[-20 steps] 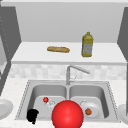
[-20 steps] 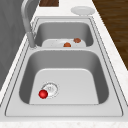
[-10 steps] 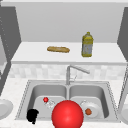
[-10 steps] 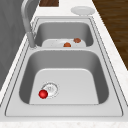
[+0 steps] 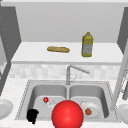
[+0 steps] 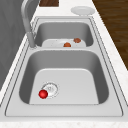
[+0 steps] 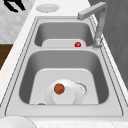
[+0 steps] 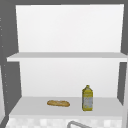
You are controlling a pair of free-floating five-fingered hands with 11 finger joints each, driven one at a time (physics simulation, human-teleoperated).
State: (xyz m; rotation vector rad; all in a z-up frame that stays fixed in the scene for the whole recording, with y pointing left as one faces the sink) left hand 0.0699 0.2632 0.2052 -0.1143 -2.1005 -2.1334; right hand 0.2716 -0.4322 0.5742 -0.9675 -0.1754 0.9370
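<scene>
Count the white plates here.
3: a left plate on the counter left of the sink, a right plate on the counter opposite, a basin plate in the right basin under a brown ball.

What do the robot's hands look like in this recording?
The left hand is a plain matte black shape with gripper-like jaws, floating at the sink's front left corner with no arm, wrist cuff, cable or marking visible. In the right side view, a hand shows as the same flat black, with dark finger shapes against the pale wall.
</scene>
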